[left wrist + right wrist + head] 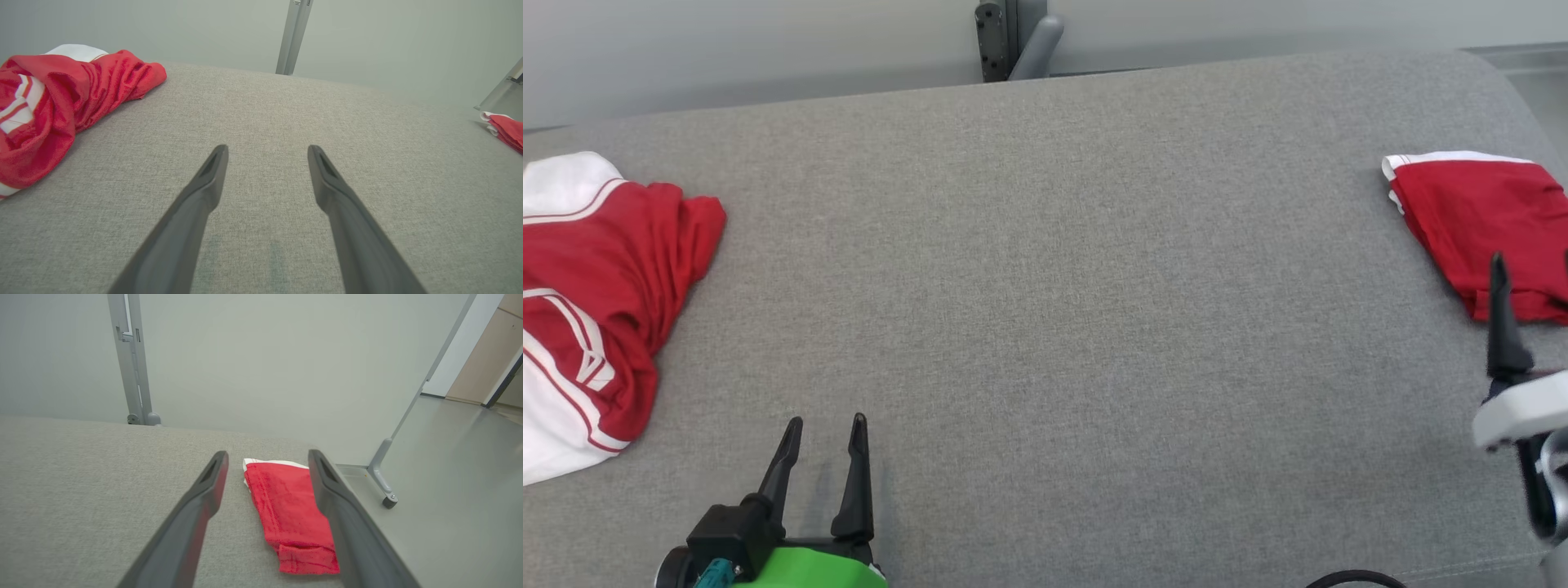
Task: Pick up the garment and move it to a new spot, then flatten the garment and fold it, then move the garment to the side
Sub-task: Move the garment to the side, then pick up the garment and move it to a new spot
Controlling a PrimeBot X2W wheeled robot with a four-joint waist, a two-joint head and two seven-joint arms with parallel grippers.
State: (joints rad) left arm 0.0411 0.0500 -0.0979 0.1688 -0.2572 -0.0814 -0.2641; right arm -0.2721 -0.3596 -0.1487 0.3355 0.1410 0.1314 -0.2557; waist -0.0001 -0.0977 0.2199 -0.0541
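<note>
Head view: folded garment (1462,212) at right edge

The garment rests on the grey surface (1045,286). Left gripper (825,425) and right gripper (267,457) have fingers spread wide, holding nothing. Probably soft and light; better to grasp its thick folded edge.

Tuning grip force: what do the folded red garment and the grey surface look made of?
Folded red garment: soft knit cloth, matte, fuzzy nap and stitched hems visible; fibre unclear. Grey surface: woven upholstery fabric, matte, heathered weave; rounded edge suggests padding.
</note>
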